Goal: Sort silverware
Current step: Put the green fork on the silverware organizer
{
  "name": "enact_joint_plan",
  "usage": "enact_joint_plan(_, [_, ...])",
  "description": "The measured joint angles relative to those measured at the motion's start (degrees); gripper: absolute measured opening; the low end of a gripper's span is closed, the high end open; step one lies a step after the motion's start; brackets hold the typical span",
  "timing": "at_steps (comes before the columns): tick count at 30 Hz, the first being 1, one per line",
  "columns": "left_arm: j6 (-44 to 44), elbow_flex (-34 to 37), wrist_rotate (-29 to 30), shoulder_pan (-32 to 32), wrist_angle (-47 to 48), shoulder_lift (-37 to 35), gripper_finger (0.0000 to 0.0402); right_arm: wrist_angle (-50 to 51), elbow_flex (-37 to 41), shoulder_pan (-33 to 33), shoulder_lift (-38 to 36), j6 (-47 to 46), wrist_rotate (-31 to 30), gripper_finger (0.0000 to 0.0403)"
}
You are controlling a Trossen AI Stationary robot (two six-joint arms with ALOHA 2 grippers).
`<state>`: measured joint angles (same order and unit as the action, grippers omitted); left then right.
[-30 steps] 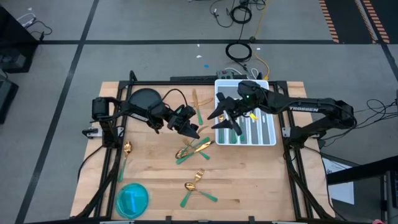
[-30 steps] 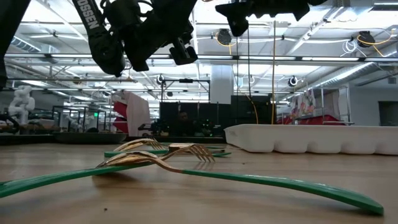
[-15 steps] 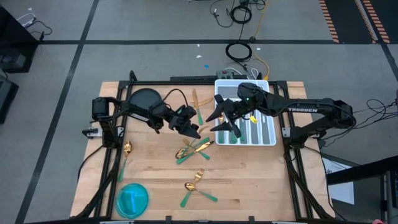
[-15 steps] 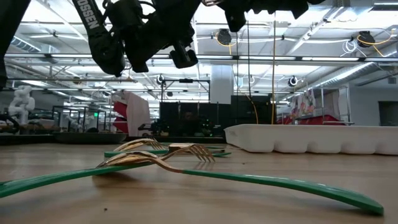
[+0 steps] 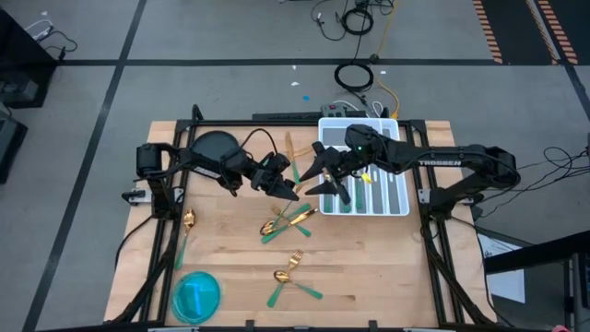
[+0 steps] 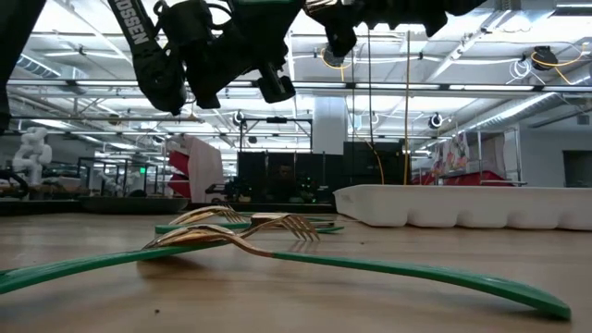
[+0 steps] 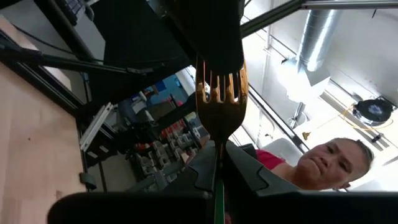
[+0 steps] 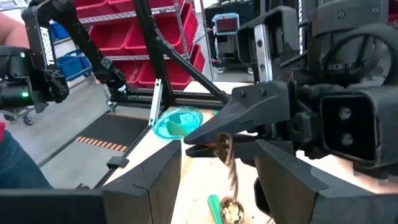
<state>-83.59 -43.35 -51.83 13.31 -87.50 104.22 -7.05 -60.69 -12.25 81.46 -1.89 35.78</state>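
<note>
My left gripper (image 5: 291, 191) hangs above the table's middle, shut on a fork with a gold head (image 7: 221, 106) and a green handle. The fork points away from its fingers toward my right gripper (image 5: 323, 182), which faces it from the tray side. The right gripper is open, with its fingers (image 8: 143, 180) on either side of the fork's head (image 8: 227, 155). More silverware lies on the wood: a pile (image 5: 286, 221) below the grippers, forks (image 5: 290, 269) nearer the front, and a spoon (image 5: 187, 224) at the left. My left gripper pinches the fork's green handle (image 7: 216, 186) between its two fingers, just behind the gold head. The fingers run along the fork, which sticks out ahead of them toward the table's right. The fork is lifted clear of the table.
The white compartmented tray (image 5: 406, 208) stands at the back right, with silverware in it. A dark round plate (image 5: 214, 146) sits at the back left and a blue dish (image 5: 196, 293) at the front left. A person shows in the room beyond the table.
My right gripper has edged a little toward the table's left, closer to the left gripper and the fork's head. The left gripper keeps still with the fork.
</note>
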Motion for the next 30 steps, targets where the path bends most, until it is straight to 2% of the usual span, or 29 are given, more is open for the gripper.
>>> enact_joint_plan(9, [0.0,0.0,0.0,0.0,0.0,0.0,0.0018,-0.4,0.0,0.0,0.3,-0.5,-0.1,0.0185])
enact_joint_plan(14, [0.0,0.0,0.1,0.0,0.0,0.0,0.0018,-0.3,0.0,0.0,0.3,-0.5,-0.1,0.013])
enact_joint_plan(22, [-0.1,0.0,0.5,-0.1,0.0,0.0,0.0018,-0.1,0.0,-0.1,0.3,1.1,-0.6,0.001])
enact_joint_plan(30, [-0.1,0.1,0.7,0.0,0.3,0.0,0.0018,1.3,0.0,0.0,0.3,1.5,-2.8,0.0002])
